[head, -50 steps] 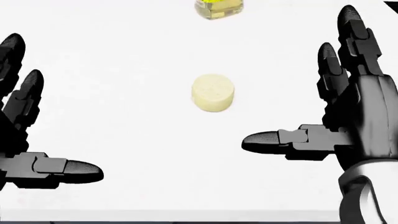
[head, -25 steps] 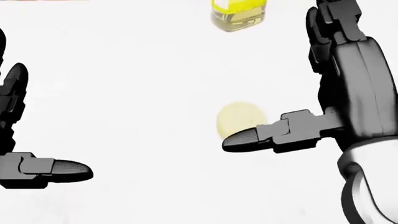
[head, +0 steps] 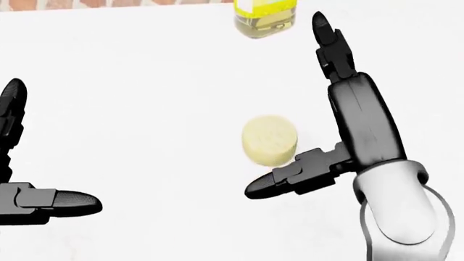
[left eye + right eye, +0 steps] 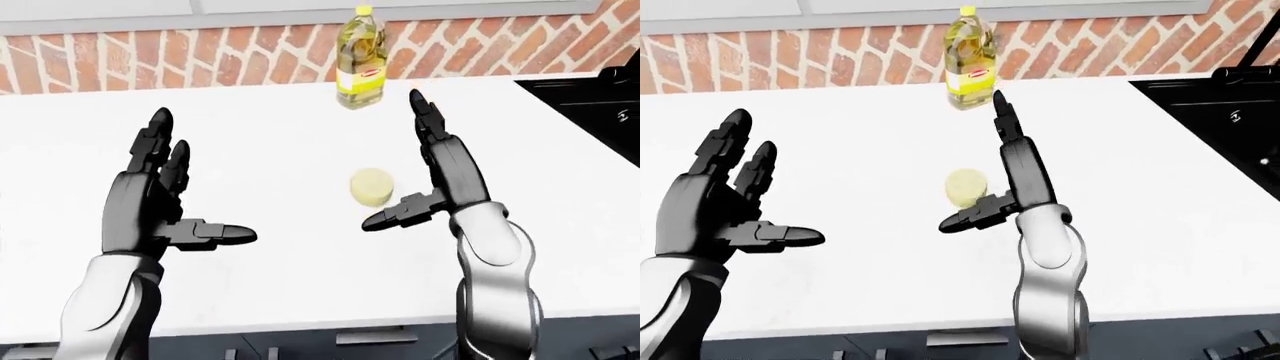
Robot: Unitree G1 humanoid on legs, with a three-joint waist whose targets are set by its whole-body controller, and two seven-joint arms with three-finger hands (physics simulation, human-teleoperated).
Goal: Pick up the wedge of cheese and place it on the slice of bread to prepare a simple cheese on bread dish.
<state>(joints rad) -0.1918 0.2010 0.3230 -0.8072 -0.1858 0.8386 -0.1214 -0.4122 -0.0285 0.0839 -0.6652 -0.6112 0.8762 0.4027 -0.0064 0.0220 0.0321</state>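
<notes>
1. White tabletop (image 4: 280, 142) runs across the left-eye view, with a red brick wall (image 4: 90, 56) along its top edge.
2. The cheese (image 3: 269, 140) is a pale yellow round piece rather than a sharp wedge, sitting on the tabletop near the middle of the head view. Nothing holds it.
3. Right hand (image 3: 346, 117) stands on edge just right of the cheese, palm turned toward it. Two fingers (image 3: 330, 41) point straight toward the top of the view; the thumb (image 3: 290, 178) sticks out sideways below the cheese. The fingers are held together and grip nothing. Whether the thumb touches the cheese or only passes close under it, cannot tell.
4. Left hand (image 4: 150, 202) is well apart from the cheese at the left of the left-eye view, palm facing inward, fingers splayed upward and thumb stretched to the right. Empty.
5. Oil bottle (image 4: 361, 58) with yellow contents and a yellow label stands upright near the brick wall, above the cheese in the view.
6. A black surface (image 4: 1210, 112) fills the right edge of the right-eye view, beside the tabletop.
7. No slice of bread shows in any view.
</notes>
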